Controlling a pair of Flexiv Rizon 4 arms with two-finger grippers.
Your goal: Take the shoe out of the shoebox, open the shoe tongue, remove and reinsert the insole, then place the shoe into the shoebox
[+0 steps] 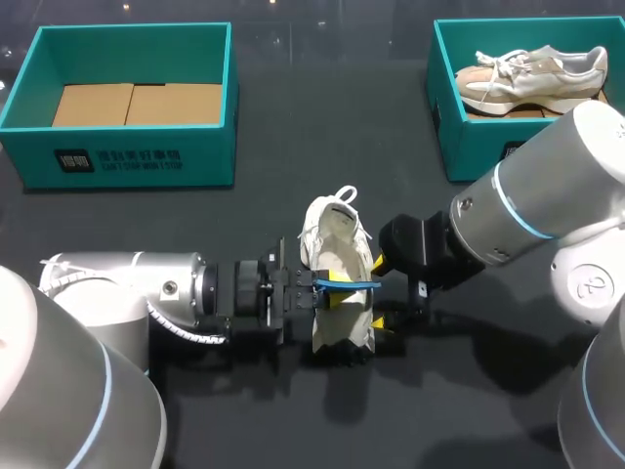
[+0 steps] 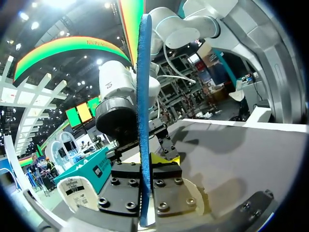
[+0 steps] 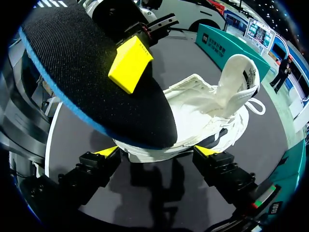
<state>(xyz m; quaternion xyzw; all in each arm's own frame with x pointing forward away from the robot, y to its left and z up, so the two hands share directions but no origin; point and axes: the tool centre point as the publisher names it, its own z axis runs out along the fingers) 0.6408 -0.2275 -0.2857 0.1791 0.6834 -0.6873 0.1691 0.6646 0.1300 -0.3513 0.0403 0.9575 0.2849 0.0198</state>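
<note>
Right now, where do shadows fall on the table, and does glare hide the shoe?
Head view: no glare on the shoe; soft shadows of shoe and arms lie on the table, on the robot's side of them. Right wrist view: shoe and insole cast a dark shadow on the table beneath them. Left wrist view: faint arm shadows on the table.

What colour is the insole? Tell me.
Black on top with a blue edge; the insole shows best in the right wrist view.

White shoe (image 1: 329, 234) mid-table, blue-edged black insole (image 3: 87, 96) over its opening
</note>
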